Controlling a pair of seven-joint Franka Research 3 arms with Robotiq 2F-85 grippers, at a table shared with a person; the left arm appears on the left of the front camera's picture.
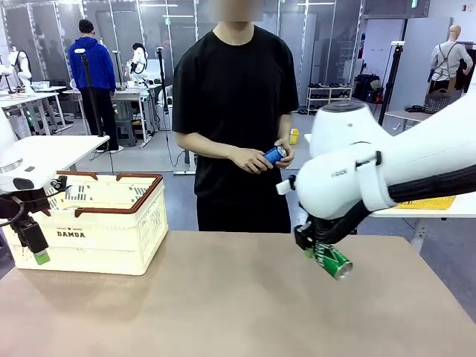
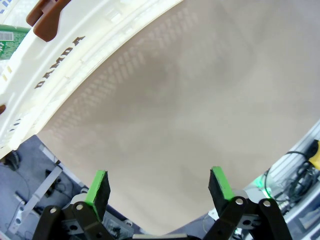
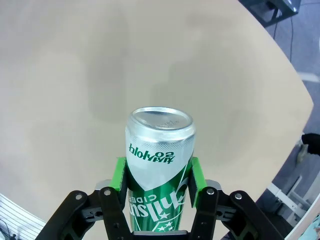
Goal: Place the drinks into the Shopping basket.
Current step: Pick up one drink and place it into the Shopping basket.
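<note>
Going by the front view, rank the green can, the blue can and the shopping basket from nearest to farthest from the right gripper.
1. green can, clamped in the right gripper itself.
2. blue can, in the person's hands across the table.
3. shopping basket, at the table's far left.

Tan table [image 1: 223,312] — one cream-white Shopping basket [image 1: 111,223] stands on its left part, seemingly near the edge.

The green can [image 3: 159,160], over the table's [image 1: 223,312] right side, has a green body with white lettering, a silvery-white band with green script, and a bare silver end. The person's blue can [image 1: 274,155] is bright blue. At the far left corner the basket [image 1: 111,223] is cream and slotted, with a brown rim and dark "DAMDA" print. The table is plain tan.
</note>
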